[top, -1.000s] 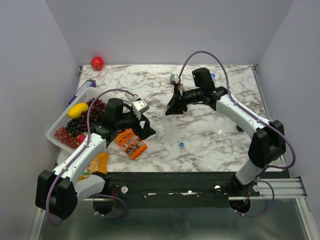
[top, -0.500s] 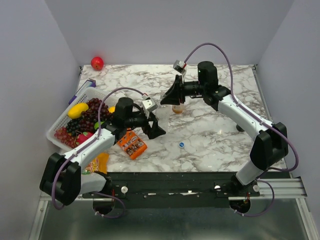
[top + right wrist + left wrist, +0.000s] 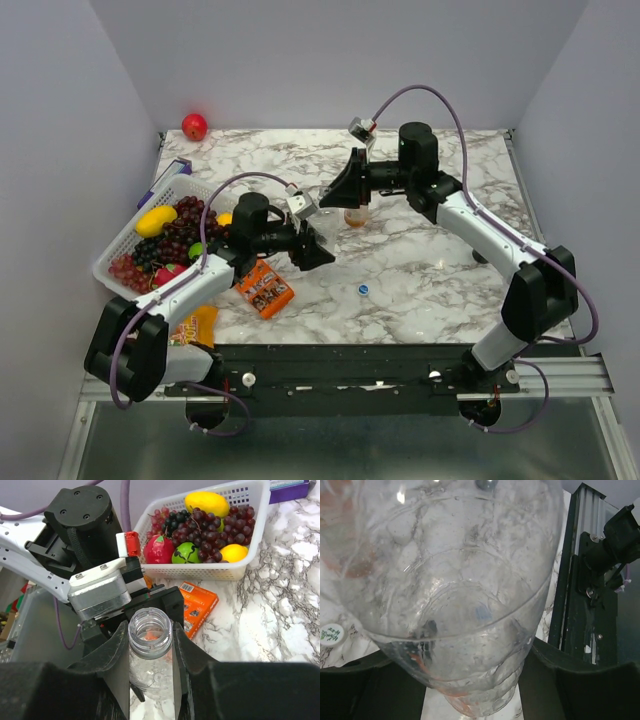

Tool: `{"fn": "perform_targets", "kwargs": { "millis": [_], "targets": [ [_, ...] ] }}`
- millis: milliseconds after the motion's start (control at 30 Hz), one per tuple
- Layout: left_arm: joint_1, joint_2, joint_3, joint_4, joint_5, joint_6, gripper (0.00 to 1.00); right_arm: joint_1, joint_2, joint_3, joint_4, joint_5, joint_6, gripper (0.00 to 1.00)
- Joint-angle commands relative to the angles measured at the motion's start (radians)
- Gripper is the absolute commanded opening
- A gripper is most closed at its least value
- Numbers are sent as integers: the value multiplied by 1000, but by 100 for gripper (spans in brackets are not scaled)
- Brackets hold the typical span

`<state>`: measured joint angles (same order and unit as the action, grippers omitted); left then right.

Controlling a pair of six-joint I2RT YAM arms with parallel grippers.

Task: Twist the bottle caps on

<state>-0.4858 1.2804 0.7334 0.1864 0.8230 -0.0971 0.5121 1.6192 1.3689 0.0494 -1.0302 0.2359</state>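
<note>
In the right wrist view, a fruit basket (image 3: 200,571) and an orange box (image 3: 198,603) are seen beyond the left gripper (image 3: 312,251), whose grip cannot be told. The clear, uncapped bottle (image 3: 151,680) is clasped upright mid-table by the right gripper (image 3: 150,625); a blue cap (image 3: 363,290) lies well apart.
</note>
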Motion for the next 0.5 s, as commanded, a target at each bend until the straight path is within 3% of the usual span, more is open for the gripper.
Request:
{"fn": "perform_targets", "kwargs": {
  "millis": [0, 67, 100, 167, 233, 300, 333, 367, 467],
  "targets": [
    [-2, -6, 21, 19, 80, 23, 61, 8, -41, 30, -112, -13, -68, 33],
    [9, -25, 11, 18, 64, 28, 55, 6, -50, 122, -247, 43, -205, 54],
    [15, -33, 8, 16, 56, 30, 54, 2, -73, 146, -381, 71, -261, 58],
    [44, -70, -9, 13, 45, 42, 50, -18, -105, 188, -494, 126, -418, 64],
    [67, -95, -19, -5, 22, 56, 47, -37, -162, 176, -641, 156, -594, 65],
    [105, -127, -20, -30, -7, 82, 35, -35, -197, 112, -782, 203, -740, 66],
    [116, -137, -19, -36, -25, 89, 24, -35, -225, 78, -816, 216, -882, 66],
    [127, -156, -17, -42, -45, 91, 4, -35, -235, 37, -844, 243, -944, 66],
    [179, -176, -14, -59, -79, 123, 0, -27, -251, -105, -869, 303, -1113, 66]
  ]
}}
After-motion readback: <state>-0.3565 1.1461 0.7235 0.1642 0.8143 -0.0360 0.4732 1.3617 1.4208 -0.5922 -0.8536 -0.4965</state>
